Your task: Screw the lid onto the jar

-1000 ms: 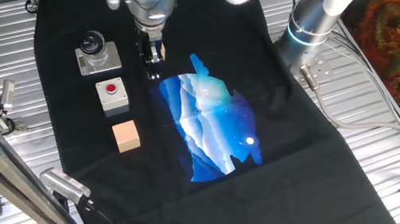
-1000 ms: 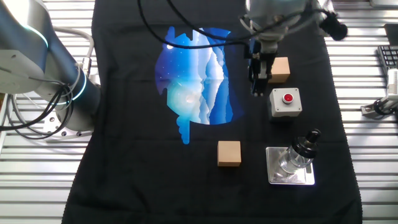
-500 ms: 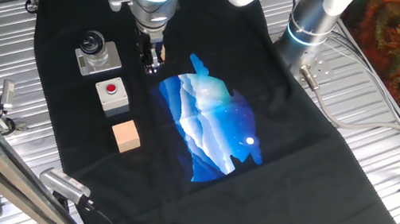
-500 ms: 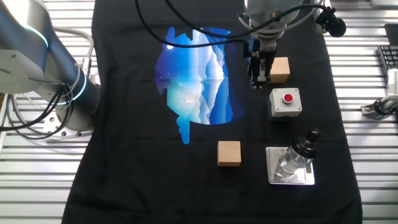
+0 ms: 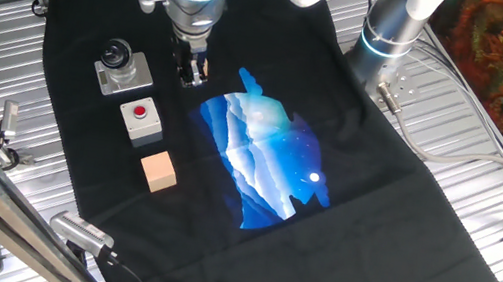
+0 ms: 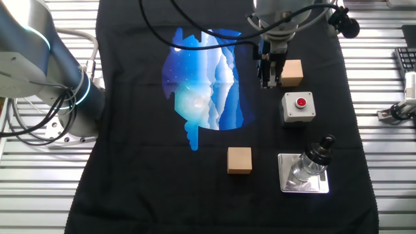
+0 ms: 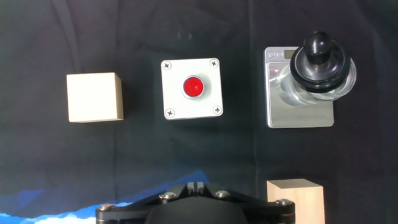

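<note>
Hangs above the black cloth (image 5: 402, 215): pincer (image 6: 268, 83), seemingly narrow and empty, well apart from the jar (image 7: 298, 93). Sits already on top of the jar: lid (image 7: 318, 62), probably seated. Stands beside the jar: button box (image 7: 191, 88).

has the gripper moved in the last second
No. In the other fixed view the gripper has stayed beside the wooden cube, away from the jar.

Arm upright over the cloth; hand (image 5: 190, 74) pointing straight down, fingers close together, empty
</note>
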`<state>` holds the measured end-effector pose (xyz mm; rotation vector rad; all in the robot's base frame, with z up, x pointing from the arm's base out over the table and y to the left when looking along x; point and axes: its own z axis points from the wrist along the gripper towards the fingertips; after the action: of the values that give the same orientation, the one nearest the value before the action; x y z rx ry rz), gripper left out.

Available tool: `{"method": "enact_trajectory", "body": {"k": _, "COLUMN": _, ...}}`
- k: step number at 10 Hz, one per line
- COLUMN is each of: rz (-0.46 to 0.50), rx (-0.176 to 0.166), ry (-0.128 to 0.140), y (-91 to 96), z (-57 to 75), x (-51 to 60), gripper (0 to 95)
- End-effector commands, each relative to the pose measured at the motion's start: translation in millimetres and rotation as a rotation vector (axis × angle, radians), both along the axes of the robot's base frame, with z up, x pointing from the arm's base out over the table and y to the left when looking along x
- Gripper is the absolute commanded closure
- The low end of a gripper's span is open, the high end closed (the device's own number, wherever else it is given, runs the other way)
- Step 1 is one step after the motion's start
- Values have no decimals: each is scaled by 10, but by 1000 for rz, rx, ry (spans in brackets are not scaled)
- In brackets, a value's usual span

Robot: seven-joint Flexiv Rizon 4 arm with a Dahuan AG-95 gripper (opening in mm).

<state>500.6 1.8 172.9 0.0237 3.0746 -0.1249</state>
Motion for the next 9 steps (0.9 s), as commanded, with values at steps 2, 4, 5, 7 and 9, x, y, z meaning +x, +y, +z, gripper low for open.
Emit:
{"method": "enact_trajectory", "body": {"k": 2, "rz": -4, "rx": 12, "ry": 8, "y": 15, "z": 64, "x": -45, "gripper": 950}}
{"method": "enact_trajectory", "body": {"k": 4, "rz": -2, "rx": 22, "ry": -2, "y": 13, "z": 69, "x": -55, "gripper": 950}}
{"method": "enact_trajectory", "body": {"k": 5, "rz": 3, "rx": 21, "ry": 1, "y": 13, "z": 69, "x": -55, "gripper": 950}}
{"method": "enact_trajectory", "body": {"k": 7, "rz": 22, "rx": 19, "ry": 14, "y": 13, "z": 69, "x": -55, "gripper": 950}}
{"method": "enact_trajectory", "body": {"k": 9, "rz": 35, "rx": 23, "ry": 22, "y": 13, "z": 69, "x": -54, "gripper": 950}}
